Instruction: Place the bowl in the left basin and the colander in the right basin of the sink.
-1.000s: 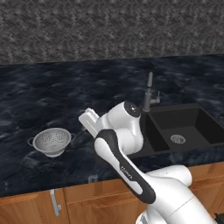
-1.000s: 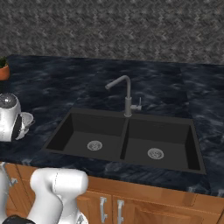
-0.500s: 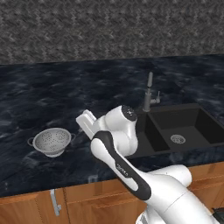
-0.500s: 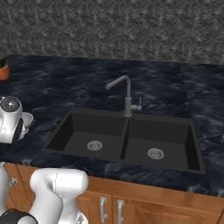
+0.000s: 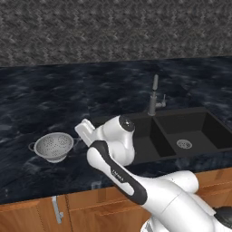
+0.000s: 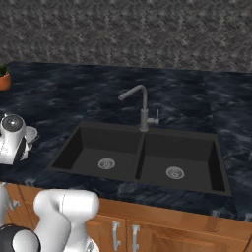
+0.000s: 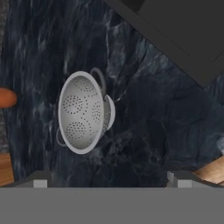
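The silver colander [image 7: 83, 111] stands on the dark counter, holes and both loop handles showing, and appears again at the left [image 5: 53, 147]. My gripper [image 7: 109, 181] hangs above it and a little to one side, open, nothing between its fingertips [image 7: 41, 180]. The black sink [image 6: 216, 162] lies to the right, with the left basin [image 6: 106, 164] and right basin [image 6: 174, 173] each holding only a silver drain. The arm hides most of the left basin in the left base view; the right basin [image 5: 183, 144] is in plain sight. The bowl is out of view.
A grey gooseneck faucet [image 6: 142, 106] rises behind the sink's divider. An orange pot [image 6: 4, 78] sits at the far left of the counter, also seen as an orange shape [image 7: 6, 97]. Wooden cabinet fronts [image 5: 27, 215] run below the counter edge.
The hand has eased slightly left and down toward the colander. The colander and sink have not moved, and the gripper has stayed open.
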Motion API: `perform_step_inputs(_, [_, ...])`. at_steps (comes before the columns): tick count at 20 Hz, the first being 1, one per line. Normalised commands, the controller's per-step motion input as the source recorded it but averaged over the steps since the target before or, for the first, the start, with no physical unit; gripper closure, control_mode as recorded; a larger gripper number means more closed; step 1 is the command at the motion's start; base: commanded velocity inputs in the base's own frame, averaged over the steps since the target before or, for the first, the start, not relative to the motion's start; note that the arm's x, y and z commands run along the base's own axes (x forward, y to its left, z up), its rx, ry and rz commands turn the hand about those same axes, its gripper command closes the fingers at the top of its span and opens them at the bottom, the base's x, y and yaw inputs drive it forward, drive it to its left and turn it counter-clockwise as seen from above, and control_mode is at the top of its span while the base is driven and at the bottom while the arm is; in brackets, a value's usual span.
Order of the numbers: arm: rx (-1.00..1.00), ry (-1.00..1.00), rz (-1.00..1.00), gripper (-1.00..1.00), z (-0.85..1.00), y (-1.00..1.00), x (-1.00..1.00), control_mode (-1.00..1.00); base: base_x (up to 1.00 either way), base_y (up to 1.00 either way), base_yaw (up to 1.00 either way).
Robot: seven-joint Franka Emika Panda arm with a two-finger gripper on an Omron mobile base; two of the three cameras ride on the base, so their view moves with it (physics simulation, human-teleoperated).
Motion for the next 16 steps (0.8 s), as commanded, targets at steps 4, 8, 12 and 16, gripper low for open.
perform_step_inputs(4, [0.00,0.00,0.00,-1.00,-0.10,0.16,0.21,-1.00,0.00,0.00,0.00])
perform_step_inputs(8, [0.00,0.00,0.00,-1.00,-0.13,0.19,0.17,-1.00,0.00,0.00,0.00])
perform_step_inputs(12, [0.00,0.00,0.00,-1.00,-0.16,0.19,0.19,-1.00,0.00,0.00,0.00])
perform_step_inputs(16, [0.00,0.00,0.00,-1.00,-0.16,0.14,0.23,-1.00,0.00,0.00,0.00])
